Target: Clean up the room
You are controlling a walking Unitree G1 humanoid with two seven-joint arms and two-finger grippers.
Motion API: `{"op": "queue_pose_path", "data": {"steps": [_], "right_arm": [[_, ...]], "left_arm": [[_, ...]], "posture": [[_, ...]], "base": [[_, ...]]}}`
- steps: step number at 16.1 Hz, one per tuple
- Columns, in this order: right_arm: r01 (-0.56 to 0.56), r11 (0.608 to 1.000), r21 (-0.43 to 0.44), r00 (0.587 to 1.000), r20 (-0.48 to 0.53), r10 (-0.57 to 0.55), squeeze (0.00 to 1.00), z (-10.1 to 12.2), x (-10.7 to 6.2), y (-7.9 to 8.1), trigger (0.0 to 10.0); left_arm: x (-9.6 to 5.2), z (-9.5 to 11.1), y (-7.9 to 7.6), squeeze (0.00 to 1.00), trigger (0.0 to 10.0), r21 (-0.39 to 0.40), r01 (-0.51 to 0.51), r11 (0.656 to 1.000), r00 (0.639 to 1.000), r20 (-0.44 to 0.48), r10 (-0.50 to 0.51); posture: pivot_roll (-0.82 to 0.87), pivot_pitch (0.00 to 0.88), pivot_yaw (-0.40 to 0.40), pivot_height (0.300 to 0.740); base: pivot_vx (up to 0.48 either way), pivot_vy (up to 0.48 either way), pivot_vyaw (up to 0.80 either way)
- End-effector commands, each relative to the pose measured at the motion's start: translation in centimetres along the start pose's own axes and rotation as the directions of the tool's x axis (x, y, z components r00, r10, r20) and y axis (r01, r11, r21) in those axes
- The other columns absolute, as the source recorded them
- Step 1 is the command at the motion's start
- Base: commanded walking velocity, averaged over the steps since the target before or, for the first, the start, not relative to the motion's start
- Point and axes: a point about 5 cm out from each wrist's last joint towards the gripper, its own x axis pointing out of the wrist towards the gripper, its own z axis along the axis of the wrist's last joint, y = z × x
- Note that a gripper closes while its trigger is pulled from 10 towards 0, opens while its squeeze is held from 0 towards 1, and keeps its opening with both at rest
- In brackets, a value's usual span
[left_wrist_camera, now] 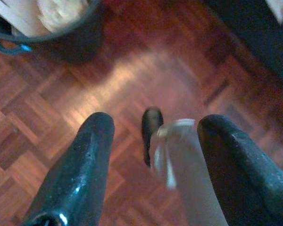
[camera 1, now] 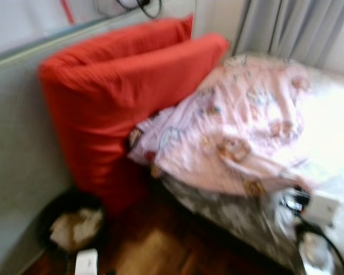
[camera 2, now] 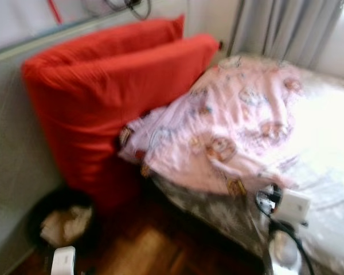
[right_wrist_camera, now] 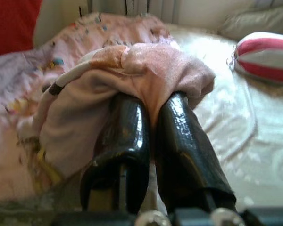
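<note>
the right end effector (right_wrist_camera: 151,108) has its two black fingers (right_wrist_camera: 127,132) pinched together on a pinkish cloth (right_wrist_camera: 132,70), which drapes over their tips above the bed (right_wrist_camera: 226,141). a pink patterned blanket (camera 1: 241,126) lies rumpled across the bed, with a folded red mattress (camera 1: 114,97) propped at its left against the wall. the left end effector (left_wrist_camera: 153,141) hangs spread apart over the parquet floor (left_wrist_camera: 132,70). a dark bin (camera 1: 74,223) holding crumpled paper sits on the floor, near left.
</note>
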Motion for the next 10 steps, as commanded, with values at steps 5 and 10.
{"op": "queue_pose_path", "data": {"steps": [5,10], "right_arm": [[-0.019,0.998,-0.065,0.983,0.180,0.030,0.00,3.9,0.8,0.3,10.0],[0.150,0.973,-0.174,0.944,0.318,-0.088,0.00,7.5,-1.0,-2.3,10.0]], "left_arm": [[-0.4,-1.7,-0.3,0.00,10.0,0.000,0.006,1.000,0.998,-0.058,-0.006],[-0.5,-1.9,-0.3,0.00,10.0,-0.002,0.006,1.000,0.998,-0.066,-0.006]], "posture": [[0.06,0.074,-0.021,0.740],[0.06,0.076,-0.027,0.740]], "base": [[0.000,0.000,0.00],[0.000,0.000,0.00]]}}
